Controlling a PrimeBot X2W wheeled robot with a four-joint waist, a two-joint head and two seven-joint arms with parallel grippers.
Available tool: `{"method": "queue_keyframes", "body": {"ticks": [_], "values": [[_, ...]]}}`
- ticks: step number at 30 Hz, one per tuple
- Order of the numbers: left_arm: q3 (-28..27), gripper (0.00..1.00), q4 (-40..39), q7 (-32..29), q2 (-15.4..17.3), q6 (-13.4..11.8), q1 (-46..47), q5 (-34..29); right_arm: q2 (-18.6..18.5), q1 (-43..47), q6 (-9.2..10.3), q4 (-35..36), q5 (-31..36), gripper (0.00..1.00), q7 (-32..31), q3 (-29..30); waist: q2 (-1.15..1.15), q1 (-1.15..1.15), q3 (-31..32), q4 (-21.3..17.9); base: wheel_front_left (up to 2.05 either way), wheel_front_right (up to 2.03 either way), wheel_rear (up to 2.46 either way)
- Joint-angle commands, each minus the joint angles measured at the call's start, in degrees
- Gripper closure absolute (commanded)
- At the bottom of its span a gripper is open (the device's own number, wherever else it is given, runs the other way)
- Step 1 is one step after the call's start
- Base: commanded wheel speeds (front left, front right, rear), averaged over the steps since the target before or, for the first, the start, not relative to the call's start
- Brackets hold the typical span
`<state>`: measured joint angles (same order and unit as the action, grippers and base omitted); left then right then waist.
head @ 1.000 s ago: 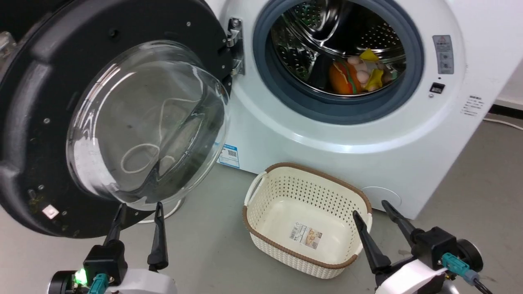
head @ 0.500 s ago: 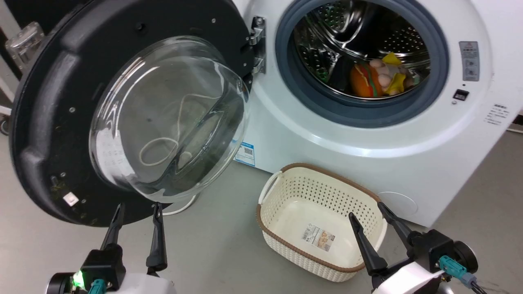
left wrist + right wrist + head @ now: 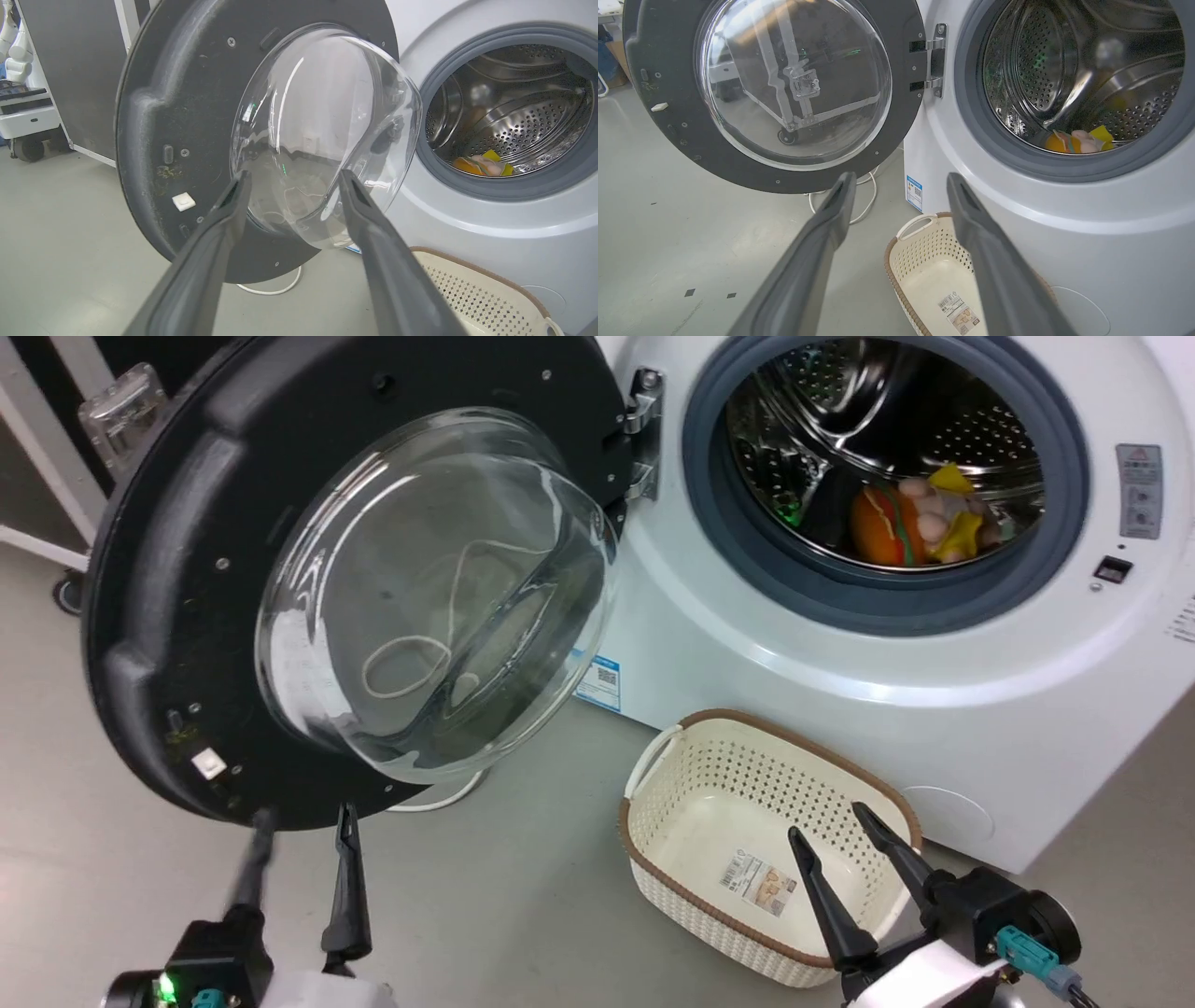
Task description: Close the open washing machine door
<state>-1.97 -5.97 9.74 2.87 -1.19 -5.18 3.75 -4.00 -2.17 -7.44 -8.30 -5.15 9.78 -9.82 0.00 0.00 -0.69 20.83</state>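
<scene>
Head view has one washing machine (image 3: 840, 709) with its one washing machine door (image 3: 187, 569) swung wide open to the left. The door hangs off a single metal hinge (image 3: 642, 429), glass bowl (image 3: 439, 597) bulging toward the camera. Inside the steel drum (image 3: 934, 429) there's a little pile of toys (image 3: 920, 518); I can't count them for sure. One cream basket (image 3: 784, 721) sits on the floor just in front of the machine, and one blue sticker (image 3: 597, 681) is low on the front. Two grippers, two fingers each. The left gripper (image 3: 304, 814) is spread apart and holding nothing, tips right by the door's lower rim, can't tell if touching. The right gripper (image 3: 825, 819) is also spread and empty, over the basket.
</scene>
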Motion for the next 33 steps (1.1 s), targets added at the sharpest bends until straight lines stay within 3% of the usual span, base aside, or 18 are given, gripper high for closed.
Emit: {"method": "queue_keyframes", "body": {"ticks": [1,7,14,20,22,23,25,33], "values": [[0.15,1.00,0.22,0.76,0.01,1.01,-1.35,1.21,-0.28,-0.96,-0.03,-0.29,-0.47,0.00,0.72,-0.07,0.00,0.00,-0.03,0.61,0.00,0.00,0.00],[-1.04,1.00,-0.99,1.36,0.01,1.72,-0.84,1.64,-0.23,-0.30,-0.03,-0.34,-0.44,0.00,1.31,0.46,0.00,0.00,-0.13,1.88,0.00,0.00,0.00],[-6.27,1.00,-4.74,2.19,0.03,3.12,3.43,8.09,-0.85,0.36,-0.04,0.13,0.08,0.00,2.15,1.80,0.00,0.00,-1.98,3.57,0.00,0.00,0.00],[-14.08,1.00,-2.53,1.08,4.12,5.28,13.77,18.92,-1.12,0.51,-0.04,1.29,0.95,0.00,2.31,2.23,0.00,0.00,-3.96,4.25,0.00,0.00,0.00],[-16.85,1.00,0.26,-2.16,6.52,5.28,18.20,23.65,-1.20,0.07,-0.04,2.01,1.08,0.00,2.10,2.15,0.00,0.00,-4.88,3.96,0.00,0.00,0.00],[-20.69,1.00,6.35,-8.25,10.44,4.43,24.90,30.68,-1.56,-0.82,-0.04,3.03,1.06,0.00,1.78,1.70,0.00,0.00,-6.33,3.35,0.00,0.00,0.00],[-23.00,1.00,11.16,-12.27,12.91,3.03,28.78,34.52,-1.86,-1.40,-0.04,3.55,0.93,0.00,1.67,1.41,0.00,0.00,-7.28,2.93,0.00,0.00,0.00],[-30.67,1.00,27.82,-34.30,14.69,-3.33,41.56,57.56,-3.01,-2.57,-0.04,3.99,0.26,0.00,1.91,1.02,0.00,0.00,-9.79,2.09,0.00,0.00,0.00]]}}
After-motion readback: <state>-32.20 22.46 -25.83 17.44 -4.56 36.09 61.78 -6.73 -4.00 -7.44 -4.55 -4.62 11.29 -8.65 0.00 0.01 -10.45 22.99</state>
